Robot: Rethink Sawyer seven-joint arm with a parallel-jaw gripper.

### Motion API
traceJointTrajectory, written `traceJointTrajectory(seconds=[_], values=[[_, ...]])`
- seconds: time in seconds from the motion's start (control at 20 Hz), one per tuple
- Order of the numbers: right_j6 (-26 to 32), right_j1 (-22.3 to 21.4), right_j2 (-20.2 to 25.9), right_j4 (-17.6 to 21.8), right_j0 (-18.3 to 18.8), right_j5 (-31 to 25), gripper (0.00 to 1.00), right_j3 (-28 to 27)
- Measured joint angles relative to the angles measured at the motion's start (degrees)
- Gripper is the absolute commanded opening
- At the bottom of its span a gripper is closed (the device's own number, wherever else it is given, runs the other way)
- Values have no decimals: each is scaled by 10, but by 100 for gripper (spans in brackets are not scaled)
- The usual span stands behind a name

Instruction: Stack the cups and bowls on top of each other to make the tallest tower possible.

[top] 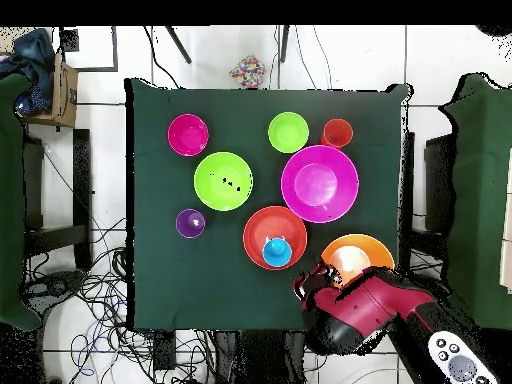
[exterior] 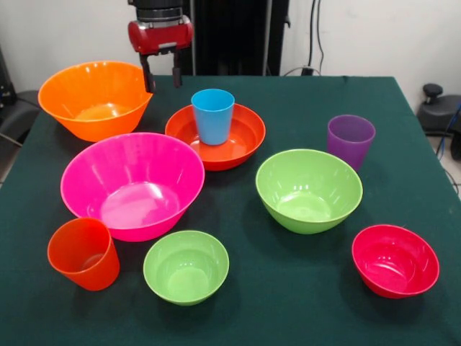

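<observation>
The tower is a shallow red-orange bowl (exterior: 248, 137) (top: 254, 226) with a blue cup (exterior: 213, 115) (top: 277, 251) standing upright inside it. My gripper (exterior: 162, 74) (top: 306, 281) hangs open and empty behind the blue cup, between it and the large orange bowl (exterior: 94, 97) (top: 360, 250). Loose around the table are a large pink bowl (exterior: 132, 184) (top: 320, 183), a medium lime green bowl (exterior: 308, 189) (top: 223, 181), a small lime green bowl (exterior: 186, 267) (top: 288, 132), a small crimson bowl (exterior: 395, 259) (top: 188, 134), an orange cup (exterior: 83, 254) (top: 337, 133) and a purple cup (exterior: 350, 140) (top: 190, 223).
Everything stands on a dark green table (exterior: 288, 310) (top: 160, 280). Cables and chairs lie on the floor around it. A white button panel is part of the arm (top: 370, 305).
</observation>
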State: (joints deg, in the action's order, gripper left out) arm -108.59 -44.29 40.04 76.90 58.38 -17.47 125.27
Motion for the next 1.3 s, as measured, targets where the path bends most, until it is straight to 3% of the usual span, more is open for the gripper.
traceJointTrajectory(seconds=[0.4,0.7,1.3], values=[[0,5,-1,0,21,0,100,0],[0,7,-6,0,15,0,100,-3],[0,38,-28,61,-10,9,100,-34]])
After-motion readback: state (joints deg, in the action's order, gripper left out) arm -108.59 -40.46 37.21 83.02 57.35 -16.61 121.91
